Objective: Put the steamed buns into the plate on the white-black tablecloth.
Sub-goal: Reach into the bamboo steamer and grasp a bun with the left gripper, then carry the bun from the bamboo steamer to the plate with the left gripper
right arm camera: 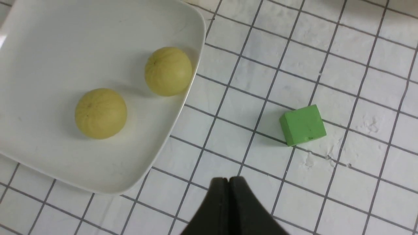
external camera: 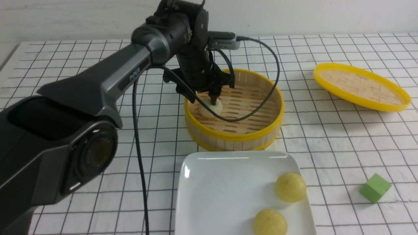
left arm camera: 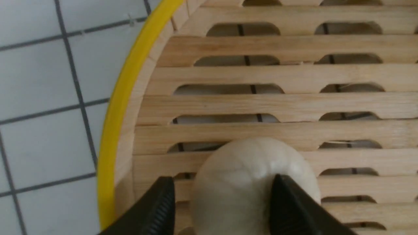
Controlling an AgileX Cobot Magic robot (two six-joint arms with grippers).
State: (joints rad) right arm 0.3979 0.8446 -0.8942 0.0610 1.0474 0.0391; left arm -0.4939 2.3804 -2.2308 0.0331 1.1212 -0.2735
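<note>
Looming dark at the lower left of the front view, the left arm reaches across the white-black tablecloth toward the centre of the frame. At bottom centre sits the white plate, holding one pale yellow bun near its right edge and a second yellow bun at the bottom edge, the two apart. A green cube rests on the cloth at lower right, clear of the plate. The right wrist view shows the right gripper pressed together and holding nothing, above cloth near the plate's corner and the cube. Just behind the plate stands the yellow-rimmed bamboo steamer, with the off-white bun on the slats at its left side. The left gripper sits inside the steamer, jaws apart and straddling that bun. In the left wrist view one finger overlaps the bun and the other stands clear of it. At upper right the steamer lid lies on the cloth, well apart.
</note>
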